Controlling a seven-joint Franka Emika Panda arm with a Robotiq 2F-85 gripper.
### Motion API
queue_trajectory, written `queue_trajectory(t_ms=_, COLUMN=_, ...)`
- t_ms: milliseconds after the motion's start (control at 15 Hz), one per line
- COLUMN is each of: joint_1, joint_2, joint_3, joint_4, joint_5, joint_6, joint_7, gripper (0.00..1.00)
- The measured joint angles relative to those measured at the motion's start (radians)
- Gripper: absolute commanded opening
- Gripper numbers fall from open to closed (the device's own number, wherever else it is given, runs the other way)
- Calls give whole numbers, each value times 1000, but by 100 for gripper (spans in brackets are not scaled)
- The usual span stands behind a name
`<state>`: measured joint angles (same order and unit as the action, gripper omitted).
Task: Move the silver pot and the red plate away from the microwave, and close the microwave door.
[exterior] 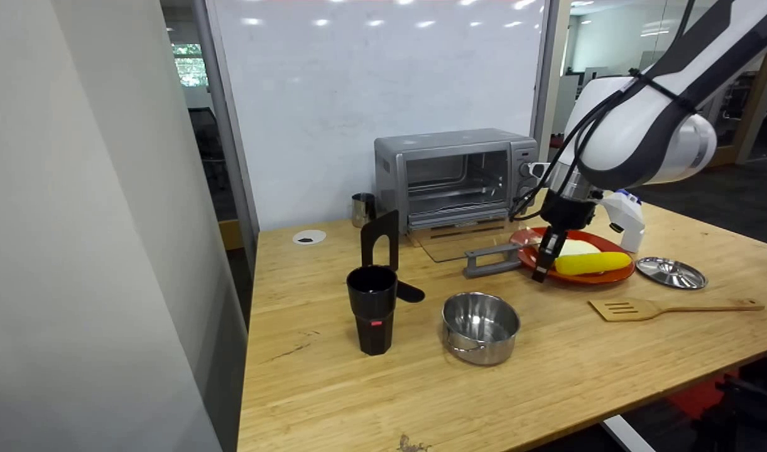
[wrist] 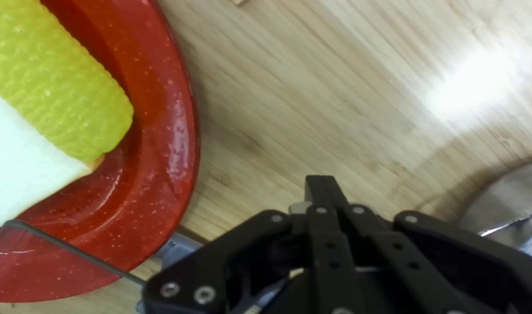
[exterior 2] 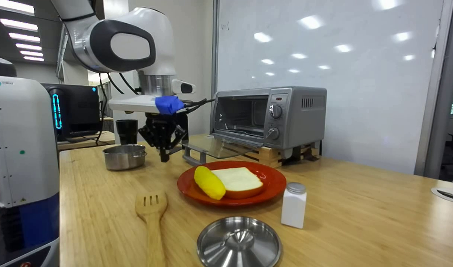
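The silver toaster-oven-like microwave has its glass door folded down, with a grey handle. The red plate holds a yellow corn cob and a bread slice. In the wrist view, a corner of the door glass overlaps the plate. The silver pot stands apart from the door, partly visible in the wrist view. My gripper is shut and empty, above the table between plate and pot.
A wooden spatula, a steel lid and a white shaker lie or stand near the plate. A black cup and a black upright piece stand beyond the pot. A steel pitcher stands beside the microwave.
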<state>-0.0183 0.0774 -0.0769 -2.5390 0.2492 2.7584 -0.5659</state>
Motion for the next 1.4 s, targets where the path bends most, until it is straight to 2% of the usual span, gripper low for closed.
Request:
queue_trajectory(t_ms=1000, joint_1=-102, joint_2=118, joint_3=60, joint_4=56, joint_5=-2, joint_6=45, joint_7=-40, gripper=0)
queue_trajectory(t_ms=1400, joint_1=-130, joint_2=123, joint_3=59, joint_4=52, joint_5=-26, joint_6=66, joint_7=-31, gripper=0)
